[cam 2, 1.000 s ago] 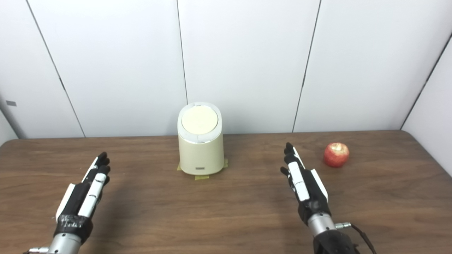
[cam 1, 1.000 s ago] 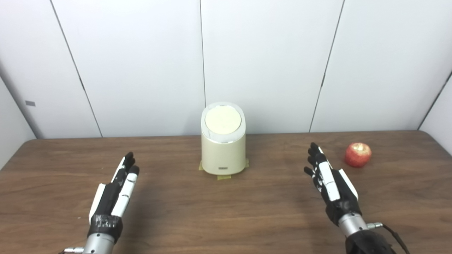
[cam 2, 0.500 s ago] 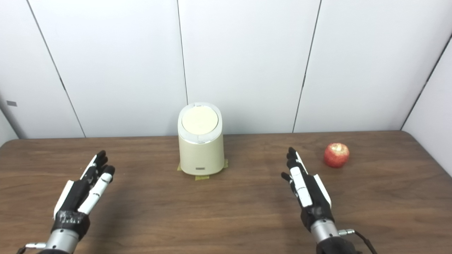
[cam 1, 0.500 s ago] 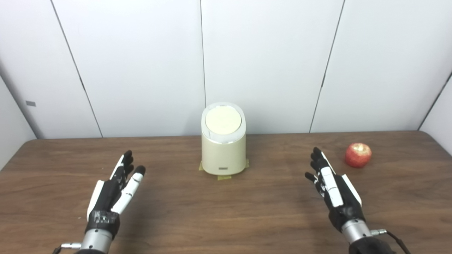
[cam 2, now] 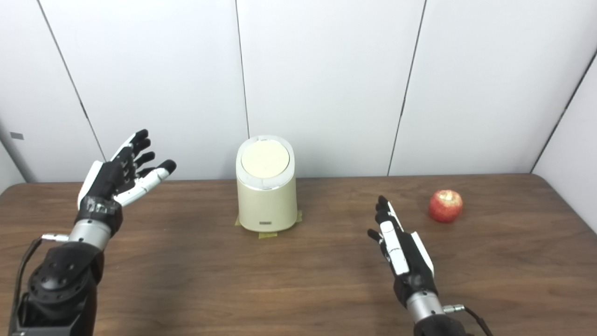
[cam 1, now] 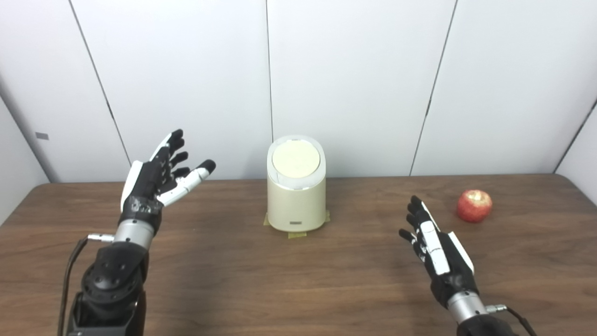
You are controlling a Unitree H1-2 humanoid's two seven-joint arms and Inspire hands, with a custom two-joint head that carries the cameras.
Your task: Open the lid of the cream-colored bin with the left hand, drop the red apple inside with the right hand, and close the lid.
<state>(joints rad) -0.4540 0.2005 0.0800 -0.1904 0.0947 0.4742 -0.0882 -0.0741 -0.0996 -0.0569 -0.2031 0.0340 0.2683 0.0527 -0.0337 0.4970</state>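
Centrally, toward the back of a brown wooden table (cam 1: 298, 289), stands a cream-colored bin (cam 1: 295, 200), a rounded upright canister. Its lid (cam 1: 295, 158) is shut, a pale round disc set in a white rim that slopes toward the viewer. Small pieces of yellowish tape (cam 1: 296, 234) show under the bin's base at the front and sides.

From the bin, at about three o'clock and well apart from it, a red apple (cam 1: 474, 206) sits on the table near the right edge, its pale stem end facing up.

At about five o'clock from the bin, the right hand (cam 1: 438, 249) is held low over the table, black with white panels, fingers straight and close together, pointing toward the back wall. It holds nothing and is near the apple but not touching it.

At about nine o'clock from the bin, the left hand (cam 1: 156, 175) is raised well above the table, about level with the lid. Its fingers are spread wide, thumb pointing toward the bin, and it grips nothing. It is clear of the bin.

Behind everything is a wall of plain white panels (cam 1: 354, 84) with dark seams.
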